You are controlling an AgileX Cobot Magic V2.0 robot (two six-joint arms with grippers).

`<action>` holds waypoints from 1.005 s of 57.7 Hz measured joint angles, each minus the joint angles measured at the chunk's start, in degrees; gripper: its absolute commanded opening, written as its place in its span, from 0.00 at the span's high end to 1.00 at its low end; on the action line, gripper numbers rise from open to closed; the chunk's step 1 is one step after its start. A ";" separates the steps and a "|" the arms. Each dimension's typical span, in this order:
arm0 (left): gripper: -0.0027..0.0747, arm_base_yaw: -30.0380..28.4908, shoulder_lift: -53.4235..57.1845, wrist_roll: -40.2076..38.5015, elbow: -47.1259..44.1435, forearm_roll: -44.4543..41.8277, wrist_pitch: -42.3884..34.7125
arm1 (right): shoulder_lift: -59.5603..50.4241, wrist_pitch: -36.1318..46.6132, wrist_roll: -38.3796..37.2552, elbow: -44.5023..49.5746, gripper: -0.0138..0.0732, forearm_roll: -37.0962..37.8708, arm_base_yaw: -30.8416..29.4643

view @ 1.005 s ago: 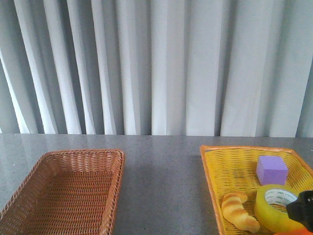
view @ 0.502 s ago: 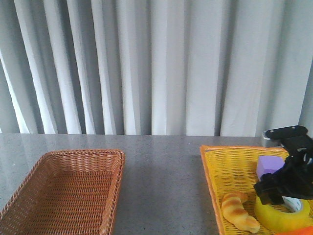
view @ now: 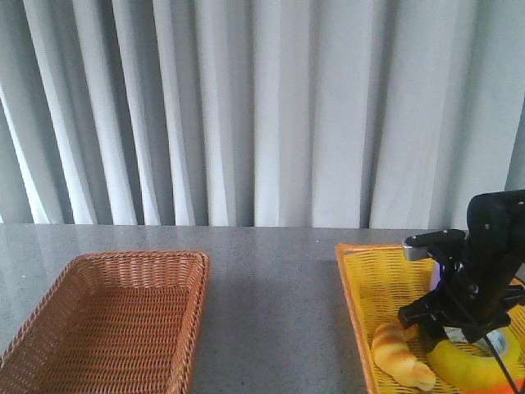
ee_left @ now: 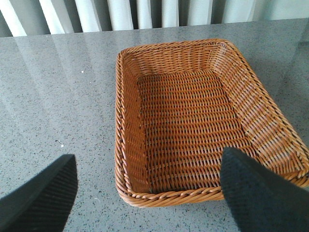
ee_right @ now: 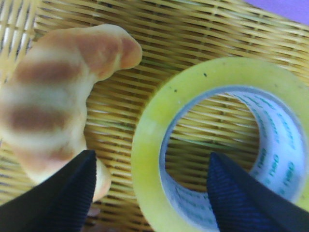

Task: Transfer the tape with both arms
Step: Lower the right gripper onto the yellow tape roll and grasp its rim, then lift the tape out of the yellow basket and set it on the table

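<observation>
The tape (view: 474, 362), a yellow roll with a white printed core, lies flat in the yellow basket (view: 361, 283) at the right. My right gripper (view: 449, 330) hangs over it, jaws open. In the right wrist view the gripper (ee_right: 150, 162) straddles the roll's wall (ee_right: 152, 140): one finger stands outside, next to the croissant toy (ee_right: 53, 101), and the other inside the core. It does not grip the roll. My left gripper (ee_left: 147, 157) is open and empty above the near rim of the brown basket (ee_left: 118, 121). It is out of the front view.
The brown wicker basket (view: 139, 257) stands at the front left with nothing in it. The croissant toy (view: 399, 354) lies just left of the tape. A purple block (ee_right: 285, 6) lies beyond the tape, mostly hidden by the right arm in the front view.
My right arm has moved down and left over the tape. It now covers the purple block. The tape and croissant have not moved.
</observation>
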State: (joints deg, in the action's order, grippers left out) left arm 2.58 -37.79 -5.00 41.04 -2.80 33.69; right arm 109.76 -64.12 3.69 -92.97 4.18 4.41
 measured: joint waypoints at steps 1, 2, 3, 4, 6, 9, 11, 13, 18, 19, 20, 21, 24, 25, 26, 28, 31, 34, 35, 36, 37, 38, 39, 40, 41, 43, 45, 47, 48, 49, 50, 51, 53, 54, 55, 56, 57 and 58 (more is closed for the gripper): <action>0.20 0.00 0.00 0.00 0.00 0.00 0.00 | 0.62 -0.35 0.00 -0.53 0.35 0.00 0.00; 0.20 0.00 0.00 0.00 0.00 0.00 0.00 | 1.00 -0.60 0.00 -0.86 0.36 0.00 0.00; 0.20 0.00 0.00 0.00 0.00 0.00 0.00 | 1.40 -0.83 0.00 -1.31 0.37 0.00 0.00; 0.20 0.00 0.00 0.00 0.00 0.00 0.00 | 1.74 -1.04 0.00 -1.61 0.38 0.00 0.00; 0.20 0.00 0.00 0.00 0.00 0.00 0.00 | 2.59 -1.57 0.00 -2.23 0.39 0.00 0.00; 0.20 0.00 0.00 0.00 0.00 0.00 0.00 | 3.58 -1.90 0.00 -2.89 0.42 0.00 0.00; 0.20 0.00 0.00 0.00 0.00 0.00 0.00 | 4.13 -2.13 0.00 -3.18 0.45 0.00 0.00; 0.20 0.00 0.00 0.00 0.00 0.00 0.00 | 4.59 -2.14 0.00 -3.41 0.48 0.00 0.00; 0.20 0.00 0.00 0.00 0.00 0.00 0.00 | 5.23 -2.29 0.00 -3.61 0.56 0.00 0.00; 0.20 0.00 0.00 0.00 0.00 0.00 0.00 | 5.24 -2.34 0.00 -3.61 0.57 0.00 0.00; 0.20 0.00 0.00 0.00 0.00 0.00 0.00 | 5.29 -2.40 0.00 -3.61 0.59 0.00 0.00; 0.20 0.00 0.00 0.00 0.00 0.00 0.00 | 5.29 -2.40 0.00 -3.61 0.60 0.00 0.00; 0.20 0.00 0.00 0.00 0.00 0.00 0.00 | 5.35 -2.48 0.00 -3.61 0.63 0.00 0.00; 0.20 0.00 0.00 0.00 0.00 0.00 0.00 | 5.35 -2.53 0.00 -3.61 0.64 0.00 0.00; 0.20 0.00 0.00 0.00 0.00 0.00 0.00 | 5.35 -2.53 0.00 -3.67 0.64 0.00 0.00; 0.20 0.00 0.00 0.00 0.00 0.00 0.00 | 5.39 -2.53 0.00 -3.71 0.64 0.00 0.00; 0.20 0.00 0.00 0.00 0.00 0.00 0.00 | 5.39 -2.71 0.00 -3.83 0.64 -0.05 0.00; 0.20 0.00 0.00 0.00 0.00 0.00 0.00 | 5.39 -3.07 0.06 -4.08 0.64 -0.12 0.00; 0.20 0.00 0.00 0.00 0.00 0.00 0.00 | 5.45 -3.22 0.13 -4.18 0.64 -0.12 0.00; 0.20 0.00 0.00 0.00 0.00 0.00 0.00 | 5.45 -3.59 0.25 -4.40 0.64 -0.12 0.00; 0.20 0.00 0.00 0.00 0.00 0.00 0.00 | 5.45 -3.83 0.31 -4.57 0.64 -0.12 0.00; 0.20 0.00 0.00 0.00 0.00 0.00 0.00 | 5.45 -4.11 0.32 -4.72 0.64 -0.12 0.00; 0.20 0.00 0.00 0.00 0.00 0.00 0.00 | 5.45 -4.38 0.37 -4.91 0.64 -0.12 0.00; 0.20 0.00 0.00 0.00 0.00 0.00 0.00 | 5.45 -4.82 0.45 -5.22 0.64 -0.12 0.00; 0.20 0.00 0.00 0.00 0.00 0.00 0.00 | 5.45 -5.13 0.45 -5.42 0.64 -0.12 0.00; 0.20 0.00 0.00 0.00 0.00 0.00 0.00 | 5.38 -5.71 0.51 -5.86 0.64 -0.12 0.00; 0.20 0.00 0.00 0.00 0.00 0.00 0.00 | 5.07 -6.20 0.69 -6.42 0.64 -0.12 0.00; 0.20 0.00 0.00 0.00 0.00 0.00 0.00 | 4.77 -6.49 0.89 -6.96 0.64 -0.12 0.00; 0.20 0.00 0.00 0.00 0.00 0.00 0.00 | 4.39 -6.64 0.97 -7.18 0.64 -0.12 0.00; 0.20 0.00 0.00 0.00 0.00 0.00 0.00 | 4.27 -6.74 1.02 -7.52 0.64 -0.12 0.00; 0.20 0.00 0.00 0.00 0.00 0.00 0.00 | 4.02 -6.74 1.13 -7.74 0.64 -0.17 0.00; 0.20 0.00 0.00 0.00 0.00 0.00 0.00 | 3.67 -6.86 1.26 -7.98 0.64 -0.17 0.00; 0.20 0.00 0.00 0.00 0.00 0.00 0.00 | 2.98 -6.97 1.55 -8.65 0.64 -0.18 0.00; 0.20 0.00 0.00 0.00 0.00 0.00 0.00 | 2.68 -7.03 1.62 -8.94 0.64 -0.24 0.00; 0.20 0.00 0.00 0.00 0.00 0.00 0.00 | 2.38 -7.11 1.77 -9.24 0.64 -0.32 0.00; 0.20 0.00 0.00 0.00 0.00 0.00 0.00 | 1.90 -7.17 1.95 -9.71 0.64 -0.44 0.00; 0.20 0.00 0.00 0.00 0.00 0.00 0.00 | 1.58 -7.27 2.06 -10.05 0.64 -0.50 0.00; 0.20 0.00 0.00 0.00 0.00 0.00 0.00 | 1.25 -7.27 2.07 -10.38 0.64 -0.61 0.00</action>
State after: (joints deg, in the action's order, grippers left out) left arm 2.58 -37.79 -5.00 41.04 -2.80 33.69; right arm 111.01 -71.39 5.75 -103.35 3.57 4.41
